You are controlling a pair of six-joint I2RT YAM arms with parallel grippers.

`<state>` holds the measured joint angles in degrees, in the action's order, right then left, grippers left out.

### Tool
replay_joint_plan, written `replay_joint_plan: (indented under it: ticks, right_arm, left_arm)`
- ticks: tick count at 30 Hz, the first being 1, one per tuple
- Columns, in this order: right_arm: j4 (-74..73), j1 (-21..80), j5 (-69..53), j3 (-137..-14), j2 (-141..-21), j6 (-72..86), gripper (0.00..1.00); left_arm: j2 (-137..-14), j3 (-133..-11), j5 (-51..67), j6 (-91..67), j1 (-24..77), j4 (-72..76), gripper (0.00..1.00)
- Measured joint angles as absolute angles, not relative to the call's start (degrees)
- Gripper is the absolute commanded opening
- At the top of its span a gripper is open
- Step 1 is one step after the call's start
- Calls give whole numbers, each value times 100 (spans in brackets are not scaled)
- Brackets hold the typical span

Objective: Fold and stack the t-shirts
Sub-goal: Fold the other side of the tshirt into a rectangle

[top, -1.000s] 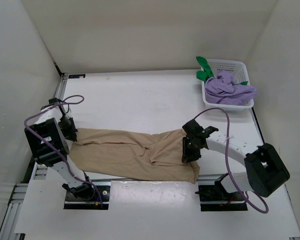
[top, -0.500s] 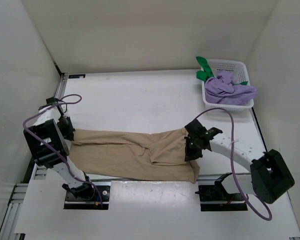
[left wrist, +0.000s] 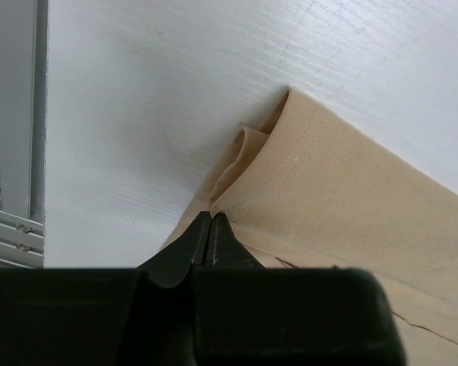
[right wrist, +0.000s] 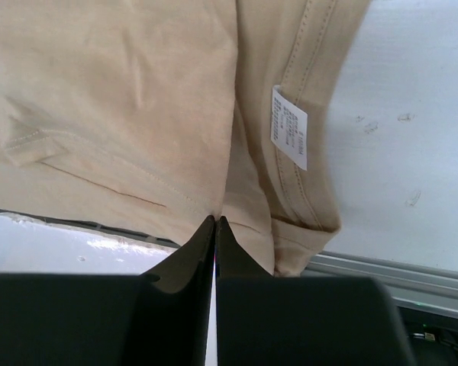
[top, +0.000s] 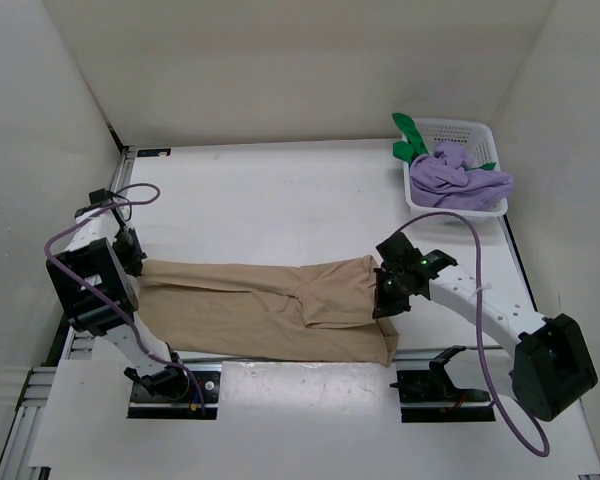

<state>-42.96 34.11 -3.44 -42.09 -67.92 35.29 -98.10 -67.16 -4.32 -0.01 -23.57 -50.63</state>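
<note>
A tan t-shirt (top: 270, 305) was laid flat along the near edge of the bench (top: 280, 190), drawn out between the two arms. The left pincer (left wrist: 211, 223) was clamped on a bunched fold at the shirt's left end, and the right pincer (right wrist: 215, 223) on cloth at the right end, beside the collar label (right wrist: 288, 127). A purple shirt (top: 460, 178) and a green shirt (top: 408, 140) were heaped in a basket (top: 485, 130) at the far right corner. Little cloth appeared to be gripped on either side, so an uneven pull could slip a hem free. The near corner lay by the rail (right wrist: 382, 271), where it might be snagged.
</note>
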Motion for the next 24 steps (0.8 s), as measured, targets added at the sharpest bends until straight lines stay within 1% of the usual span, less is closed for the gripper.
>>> replay_joint_plan:
  ticks: [4, 6, 8, 9, 10, 12, 13, 17, 19, 24]
  right_arm:
    - [-4263, 3332, -405, -3999, -6801, 3483, 0]
    - [-4211, 3264, -429, -3887, -6869, 3420, 0]
    - [-4143, 3223, -462, -3848, -7015, 3380, 0]
    - [-4104, 3208, -478, -3846, -7102, 3361, 0]
    - [-4042, 3199, -499, -3846, -7199, 3336, 0]
    - [-3959, 3199, -523, -3846, -7330, 3291, 0]
    - [-3927, 3199, -543, -3846, -7378, 3275, 0]
    - [-3852, 3199, -596, -3846, -7443, 3229, 0]
    - [-3830, 3199, -609, -3846, -7450, 3216, 0]
    - [-3719, 3183, -626, -3846, -7575, 3192, 0]
  left_arm:
    - [-9874, -6716, -517, -1, -2357, -5037, 11]
    - [-9946, -6713, -543, 1, -2357, -5026, 18]
    - [-10007, -6705, -561, 1, -2351, -5006, 22]
    - [-10018, -6687, -572, -3, -2351, -4982, 24]
    - [-10018, -6667, -600, -5, -2349, -4967, 29]
    - [-10018, -6630, -650, 8, -2349, -4925, 34]
    - [-10018, -6604, -670, 8, -2349, -4899, 41]
    - [-10018, -6541, -744, 5, -2349, -4882, 55]
    - [-10018, -6532, -777, 5, -2349, -4882, 58]
    - [-9749, -6525, -904, 1, -2211, -4842, 60]
